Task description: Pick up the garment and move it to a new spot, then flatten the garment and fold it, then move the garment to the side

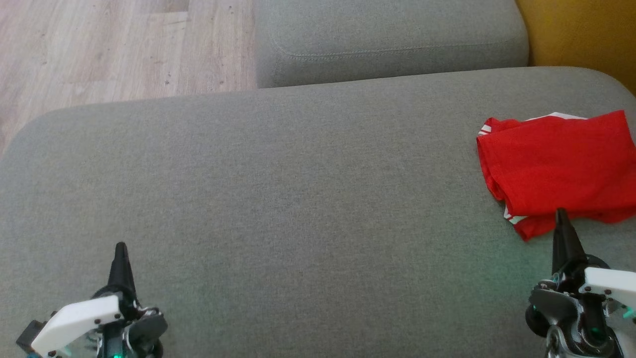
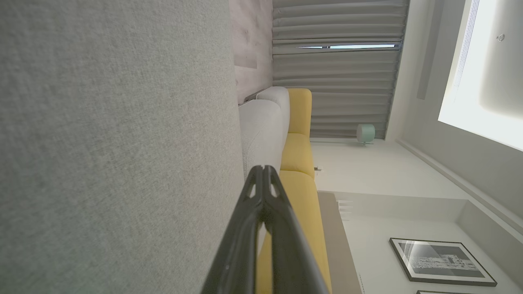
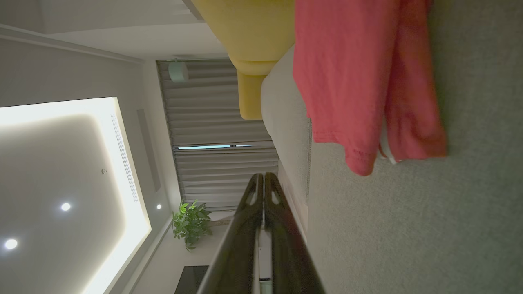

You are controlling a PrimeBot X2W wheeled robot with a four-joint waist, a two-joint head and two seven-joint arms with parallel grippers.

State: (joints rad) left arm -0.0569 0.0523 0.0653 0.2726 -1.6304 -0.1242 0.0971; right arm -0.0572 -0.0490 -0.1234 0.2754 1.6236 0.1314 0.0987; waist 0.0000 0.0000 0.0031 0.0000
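A red garment [image 1: 556, 169] with white trim lies folded into a rough rectangle at the right edge of the grey sofa seat [image 1: 298, 199]. It also hangs into the top of the right wrist view as the same red garment [image 3: 351, 81]. My right gripper [image 1: 561, 215] is shut and empty, its tip just in front of the garment's near edge, apart from the cloth. My left gripper [image 1: 120, 247] is shut and empty over bare cushion at the lower left. Both wrist views show the fingers [image 2: 263, 171] [image 3: 263, 177] pressed together.
A second grey cushion [image 1: 387, 40] lies beyond the seat. Wooden floor [image 1: 109, 44] is at the upper left. A yellow sofa part [image 1: 581, 30] is at the upper right. The wrist views show curtains [image 2: 339, 81] and a potted plant [image 3: 190, 222].
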